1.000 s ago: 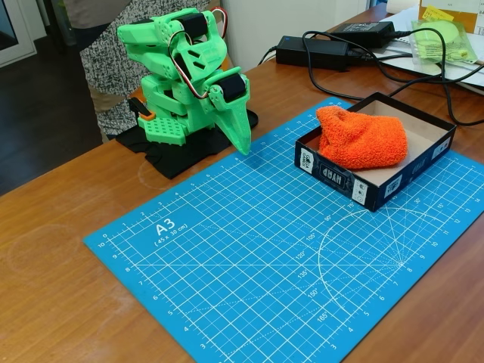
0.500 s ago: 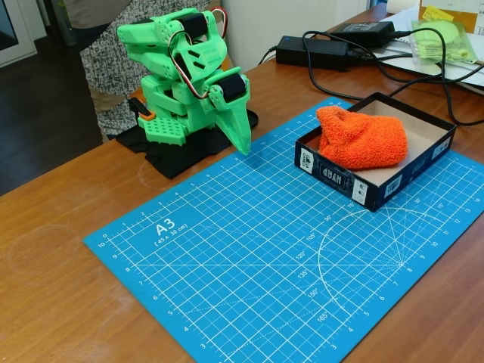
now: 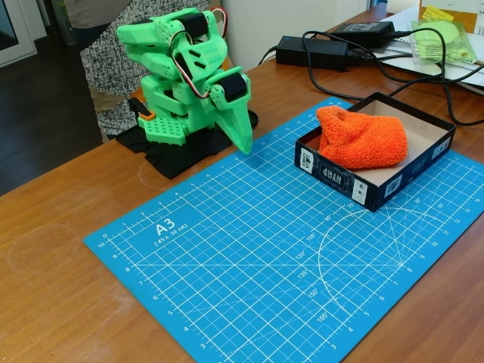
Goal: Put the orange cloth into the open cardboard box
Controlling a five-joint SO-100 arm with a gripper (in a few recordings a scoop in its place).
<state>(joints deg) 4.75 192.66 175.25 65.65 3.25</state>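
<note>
The orange cloth (image 3: pixel 361 138) lies inside the open cardboard box (image 3: pixel 423 159), bunched toward the box's left end as the fixed view shows it, its fluffy top rising above the dark rim and a bare stretch of beige floor showing to its right. Placed so, the task's goal reads as met.

The gripper (image 3: pixel 243 134), green like the rest of the arm, points down with its tip at the far edge of the blue cutting mat (image 3: pixel 249 257). Its fingers appear drawn together into one narrow wedge, holding nothing, though from this angle any slight gap between them would be hard to see. The arm (image 3: pixel 181 68) is folded compactly over its base, which stands on a black pad (image 3: pixel 170 155) on the wooden table (image 3: pixel 53 265); this tucked posture suggests a rest pose, well apart from the box.

The box stands on the mat's right part, its labelled side facing the camera. Behind it, power adapters and cables (image 3: pixel 325 45) lie on the table, clear of the work area.
</note>
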